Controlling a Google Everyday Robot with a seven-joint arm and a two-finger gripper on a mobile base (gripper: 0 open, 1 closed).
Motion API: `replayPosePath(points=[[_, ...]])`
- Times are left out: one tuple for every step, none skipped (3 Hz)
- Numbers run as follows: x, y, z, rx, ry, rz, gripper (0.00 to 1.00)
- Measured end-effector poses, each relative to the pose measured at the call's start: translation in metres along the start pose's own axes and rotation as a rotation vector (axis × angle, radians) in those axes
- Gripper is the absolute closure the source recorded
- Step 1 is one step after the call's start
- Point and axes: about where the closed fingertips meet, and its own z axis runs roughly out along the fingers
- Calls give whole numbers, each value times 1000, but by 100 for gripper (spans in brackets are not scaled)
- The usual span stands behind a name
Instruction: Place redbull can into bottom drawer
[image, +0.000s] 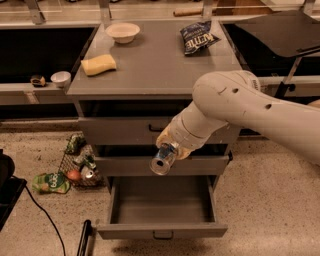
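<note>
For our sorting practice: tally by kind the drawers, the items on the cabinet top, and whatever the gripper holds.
drawers: 3 (top drawer, middle drawer, bottom drawer, open)
bowl: 1
yellow sponge: 1
chip bag: 1
redbull can: 1, in the gripper, in front of the middle drawer
Total: 7

We see white block lettering on the dark blue chip bag (199, 36) at the far right corner of the cabinet top (150, 70), but we cannot spell it out with certainty. The green pouch (50, 183) on the floor carries pale marks we cannot read. The gripper (167, 150), in front of the middle drawer (125, 165), clasps the redbull can (163, 159), which shows us its round silver end and part of its blue-and-silver side, with no lettering legible.
</note>
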Motion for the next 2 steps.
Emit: replayPosePath(points=[[9,22,25,-11,-14,46,100],[23,70,71,-17,-28,154,100]])
